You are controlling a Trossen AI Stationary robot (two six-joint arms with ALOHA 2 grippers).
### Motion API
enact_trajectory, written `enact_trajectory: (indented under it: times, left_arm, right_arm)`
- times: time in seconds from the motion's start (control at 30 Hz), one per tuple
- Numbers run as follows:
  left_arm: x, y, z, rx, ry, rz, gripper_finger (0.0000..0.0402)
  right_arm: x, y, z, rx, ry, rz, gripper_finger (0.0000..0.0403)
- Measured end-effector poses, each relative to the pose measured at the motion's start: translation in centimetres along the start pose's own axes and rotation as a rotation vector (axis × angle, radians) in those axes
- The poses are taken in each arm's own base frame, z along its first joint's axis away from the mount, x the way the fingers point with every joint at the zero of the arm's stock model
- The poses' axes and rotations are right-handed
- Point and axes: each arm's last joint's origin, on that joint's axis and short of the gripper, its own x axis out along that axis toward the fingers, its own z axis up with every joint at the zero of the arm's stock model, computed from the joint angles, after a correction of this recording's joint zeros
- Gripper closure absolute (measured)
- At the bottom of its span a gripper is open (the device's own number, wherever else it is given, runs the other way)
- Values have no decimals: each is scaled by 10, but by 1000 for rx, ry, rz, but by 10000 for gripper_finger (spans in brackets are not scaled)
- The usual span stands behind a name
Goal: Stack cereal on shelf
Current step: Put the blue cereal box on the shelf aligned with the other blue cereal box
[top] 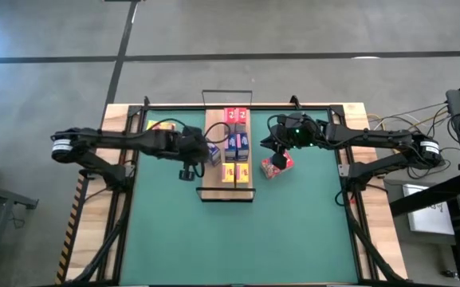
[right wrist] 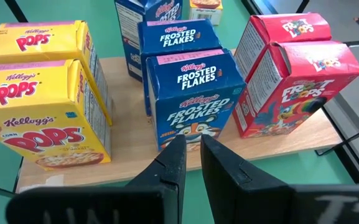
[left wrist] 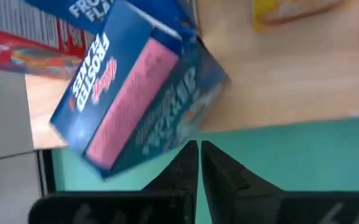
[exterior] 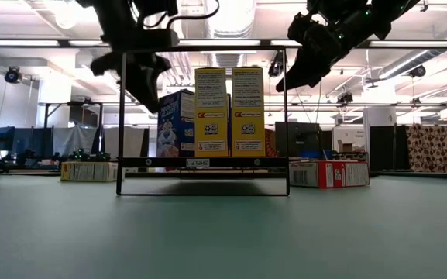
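The left tool (top: 203, 149), fingers pressed together on nothing, sits at the shelf's (top: 227, 194) left edge, just beside a tilted blue box (left wrist: 135, 93), apparently unheld. The right tool (top: 271, 145), nearly closed and empty, hovers above a red box (top: 278, 165) lying on the worktop right of the shelf.

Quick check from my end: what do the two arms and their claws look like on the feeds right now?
Both arms are dark and slender, each with a white band near its outer end. The left claw has two black, tapered, wedge-shaped fingers; the right claw matches. A green light glows on the right arm's wrist, and black cables loop beside the left wrist.
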Motion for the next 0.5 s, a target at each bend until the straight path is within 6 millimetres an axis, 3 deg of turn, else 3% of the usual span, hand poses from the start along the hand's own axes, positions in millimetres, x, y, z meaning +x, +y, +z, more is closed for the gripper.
enact_trajectory:
  times: [0.23,0.5]
  left_arm:
    - [13,-5,-4,16,-48,18,401]
    - [25,3,-12,-8,-35,66,401]
  right_arm:
    - [0,0,0,1,0,0,365]
    - [0,0,1,1,-7,-1,365]
